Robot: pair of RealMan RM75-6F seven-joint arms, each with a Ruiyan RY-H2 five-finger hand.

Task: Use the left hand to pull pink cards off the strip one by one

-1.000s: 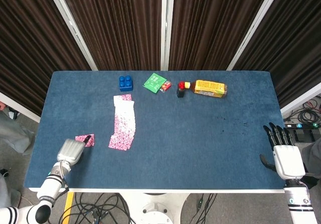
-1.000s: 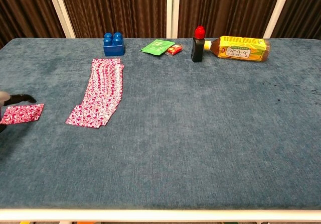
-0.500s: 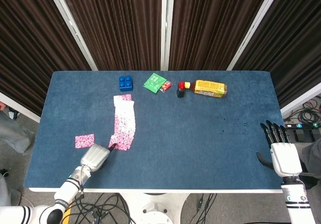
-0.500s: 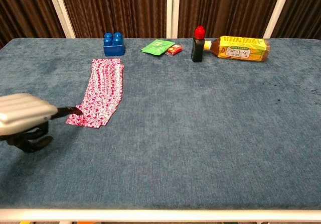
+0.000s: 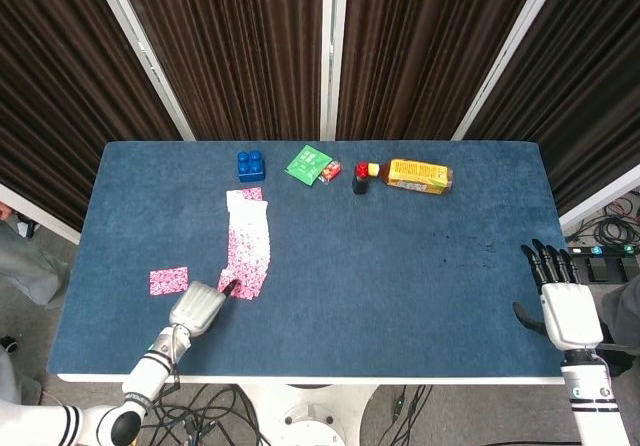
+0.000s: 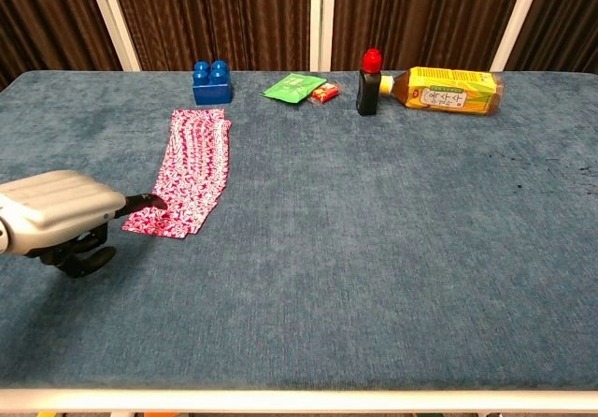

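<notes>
left hand (image 5: 199, 309) of mine has crept nearer since a moment ago, one fingertip touching the near end of the card strip (image 5: 247, 247), holding nothing, the pulled card (image 5: 168, 280) lying apart.

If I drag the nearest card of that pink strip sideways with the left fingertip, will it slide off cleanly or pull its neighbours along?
It is probably light and thin: the strip of cards lies flat on the table. Neighbours may drag along, since the cards overlap. The cloth-like surface likely adds grip, so press lightly. One single card already lies apart, so a clean slide seems workable with the left robot hand.
</notes>
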